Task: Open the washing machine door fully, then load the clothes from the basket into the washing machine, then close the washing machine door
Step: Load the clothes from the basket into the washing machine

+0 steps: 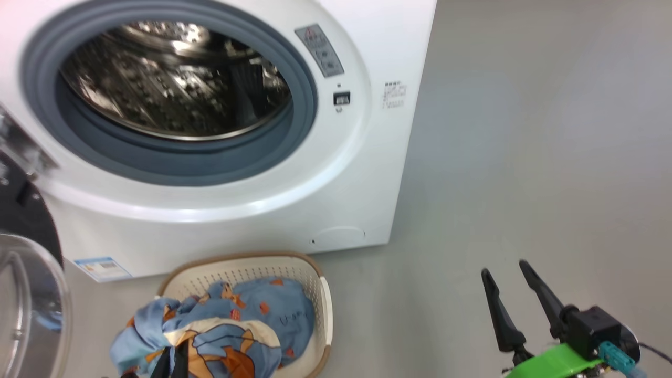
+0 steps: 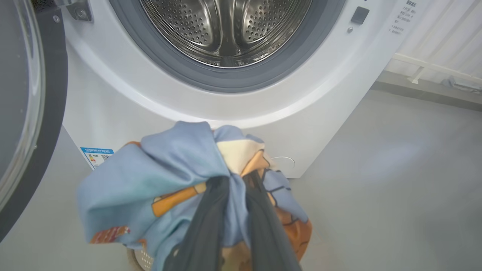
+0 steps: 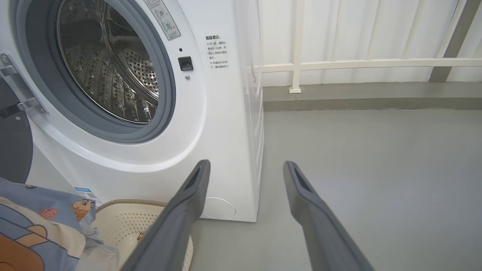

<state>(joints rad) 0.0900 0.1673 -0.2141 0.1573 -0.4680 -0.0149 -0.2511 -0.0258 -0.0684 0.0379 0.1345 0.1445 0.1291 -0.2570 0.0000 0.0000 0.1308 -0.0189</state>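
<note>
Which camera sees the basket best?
The head view: the basket shows most of its rim and holed wall, with clothes in it. The right wrist view catches one end; the left wrist view a sliver under the clothes.

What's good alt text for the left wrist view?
The left gripper is shut on light blue cartoon-print fabric clothes, held before a big white boxy washing machine. Its steel perforated drum is open, with the round black door swung aside at left.

Left edge cuts washing machine door [image 1: 29, 294]; basket [image 1: 324, 302] near side hidden under clothes [image 1: 273, 310]; left gripper [image 2: 237, 180] tips buried in them
</note>
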